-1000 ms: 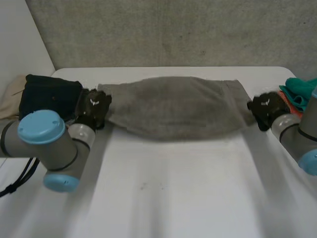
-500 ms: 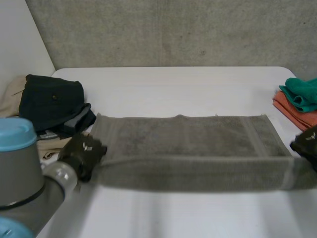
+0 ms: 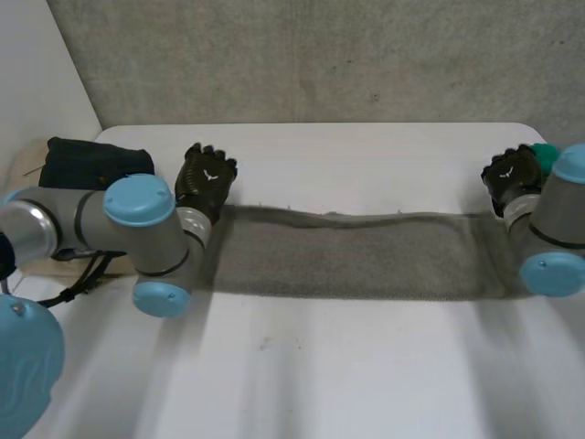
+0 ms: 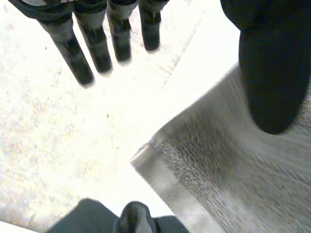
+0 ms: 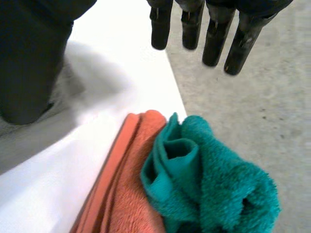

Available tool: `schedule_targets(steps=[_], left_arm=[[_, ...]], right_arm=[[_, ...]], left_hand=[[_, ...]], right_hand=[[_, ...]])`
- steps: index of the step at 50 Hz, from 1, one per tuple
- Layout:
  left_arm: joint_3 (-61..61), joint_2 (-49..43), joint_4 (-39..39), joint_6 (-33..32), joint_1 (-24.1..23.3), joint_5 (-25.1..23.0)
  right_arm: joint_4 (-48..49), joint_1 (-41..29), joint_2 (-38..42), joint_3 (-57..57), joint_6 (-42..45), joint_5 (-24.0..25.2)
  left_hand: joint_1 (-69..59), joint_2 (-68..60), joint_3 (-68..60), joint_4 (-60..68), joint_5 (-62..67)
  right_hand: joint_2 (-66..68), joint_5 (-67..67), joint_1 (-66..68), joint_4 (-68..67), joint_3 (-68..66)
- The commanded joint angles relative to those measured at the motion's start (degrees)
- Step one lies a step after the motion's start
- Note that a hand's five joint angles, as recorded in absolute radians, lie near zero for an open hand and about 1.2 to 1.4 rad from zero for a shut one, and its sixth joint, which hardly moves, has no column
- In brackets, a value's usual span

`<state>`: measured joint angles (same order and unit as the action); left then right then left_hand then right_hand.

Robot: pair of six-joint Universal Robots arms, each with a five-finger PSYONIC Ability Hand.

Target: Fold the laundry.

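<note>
Basically a white desk with one grey towel lying flat across its middle as a long narrow strip, running from the left arm to the right arm. Dark clothes pile sits at the desk's left edge, just beside the left arm. At the right edge an orange cloth lies folded with a teal cloth bunched on top of it, touching. Left robot hand is at the towel's far left corner, wide open and holding nothing. In the left wrist view its fingers point straight out past the desk's far edge, and the thumb hangs over the towel just inside the corner; whether it touches the towel I cannot tell. Right robot hand is at the towel's far right corner, near the teal cloth, also wide open and empty. In the right wrist view its fingers point straight out past the desk edge, apart from the orange and teal cloths, and its thumb is over the towel's end.
</note>
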<state>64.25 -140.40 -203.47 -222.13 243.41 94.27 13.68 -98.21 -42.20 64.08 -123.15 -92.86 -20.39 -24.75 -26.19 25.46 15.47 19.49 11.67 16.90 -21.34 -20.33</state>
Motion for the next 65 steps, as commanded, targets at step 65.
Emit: schedule_targets(steps=[65], left_arm=[[33.0, 32.9, -3.0, 10.1, -3.1, 3.1]], right_arm=[[1.9, 12.8, -29.0, 29.1, -7.5, 23.5]], left_hand=[[10.4, 14.7, 16.2, -15.5, -15.5]], right_hand=[[60.5, 58.3, 63.1, -58.7, -59.7]])
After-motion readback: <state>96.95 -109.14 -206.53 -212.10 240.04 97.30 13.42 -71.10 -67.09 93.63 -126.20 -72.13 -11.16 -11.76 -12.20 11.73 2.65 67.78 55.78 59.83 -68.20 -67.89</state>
